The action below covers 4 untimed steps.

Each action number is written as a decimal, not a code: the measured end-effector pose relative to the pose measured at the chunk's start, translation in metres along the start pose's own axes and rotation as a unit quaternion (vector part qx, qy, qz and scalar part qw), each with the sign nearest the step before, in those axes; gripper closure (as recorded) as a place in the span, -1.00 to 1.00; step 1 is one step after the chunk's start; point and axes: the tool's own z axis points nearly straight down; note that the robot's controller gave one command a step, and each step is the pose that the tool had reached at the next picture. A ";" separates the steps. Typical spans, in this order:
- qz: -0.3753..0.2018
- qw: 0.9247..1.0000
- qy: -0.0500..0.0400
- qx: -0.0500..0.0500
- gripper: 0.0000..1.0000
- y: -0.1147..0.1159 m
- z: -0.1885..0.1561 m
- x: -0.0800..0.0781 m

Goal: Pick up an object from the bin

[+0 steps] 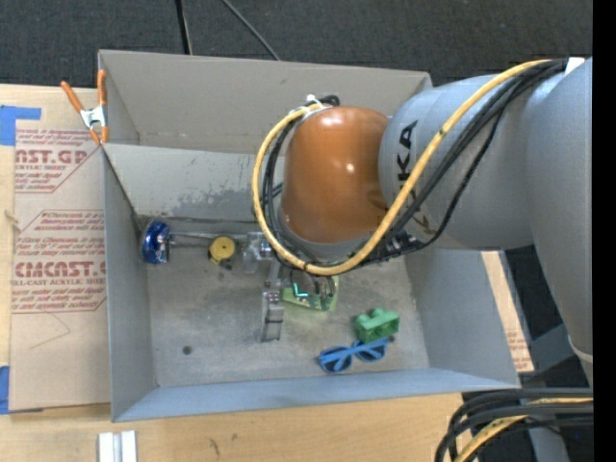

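Observation:
My gripper point(271, 327) reaches down to the bin floor near the middle, below the orange wrist cover. Nothing shows in its grasp. A small green and clear thing point(316, 298) lies just to its right, partly hidden under the wrist. Up and to the left, near the back wall, a small silver metal piece point(256, 249) and a yellow disc point(222, 248) lie side by side. A green block point(375, 323) rests further right. In front of that block lies a pair of blue toy sunglasses point(351, 355).
A blue roundish thing point(154, 242) sits at the far left against the bin's wall. The arm and its cables cover the bin's right and back part. Bare grey floor stretches across the front left.

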 end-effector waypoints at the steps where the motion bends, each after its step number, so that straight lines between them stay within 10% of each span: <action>1: 0.084 0.997 -0.002 0.001 -1.00 -0.082 0.021 -0.062; 2: 0.073 0.997 0.003 0.001 -1.00 -0.094 0.119 -0.035; 3: 0.073 0.997 -0.001 0.000 1.00 -0.092 0.114 -0.037; 4: 0.062 0.998 -0.006 -0.001 1.00 -0.086 -0.083 -0.031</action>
